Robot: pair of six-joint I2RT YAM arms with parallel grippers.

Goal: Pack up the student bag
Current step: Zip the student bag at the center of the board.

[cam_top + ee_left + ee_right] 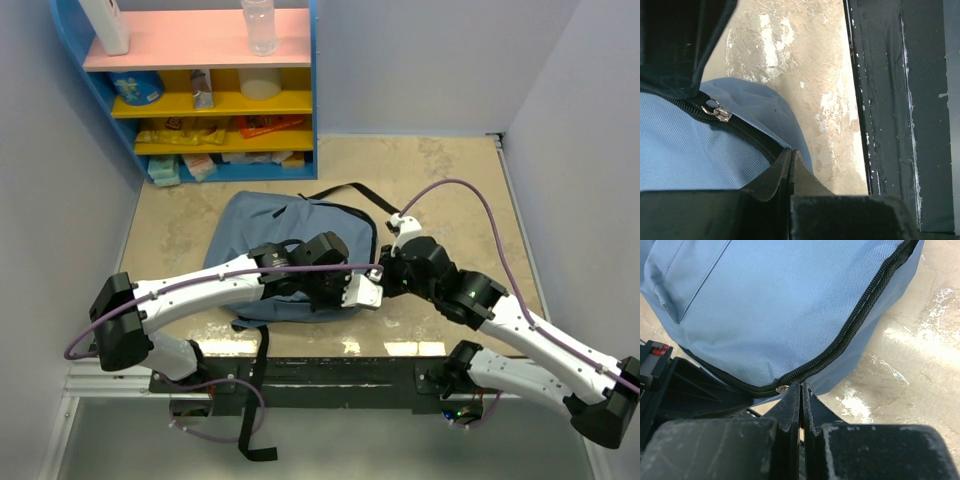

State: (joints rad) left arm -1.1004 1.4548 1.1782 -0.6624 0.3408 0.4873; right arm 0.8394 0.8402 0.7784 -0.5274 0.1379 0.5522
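The table (450, 200) is a mottled tan slab, and the blue shelf (313, 100) stands at its far end with bottles and packets on its boards. The student bag (270, 225) lies flat on the table right in front of the shelf. Its rounded end points to the right, towards the right gripper, and a black strap (262, 390) trails off the table edge farthest from the shelf.

Both arms reach in and meet at the corner of the bag farthest from the shelf. The left gripper (791, 155) has its fingers pressed together right at the bag's edge. I cannot tell whether any cloth is caught between them. The right gripper (801, 387) is also closed tight. Its tips touch the zipper (855, 325) beside a small metal slider (782, 388), and whether the pull is pinched is unclear.

To me the bag looks soft, light and floppy, so it should sag and slide instead of holding its shape. The cloth gives little to grip. The metal pull looks like the right place to take hold, with the other gripper pinning the fabric next to the zip so the bag does not drag.
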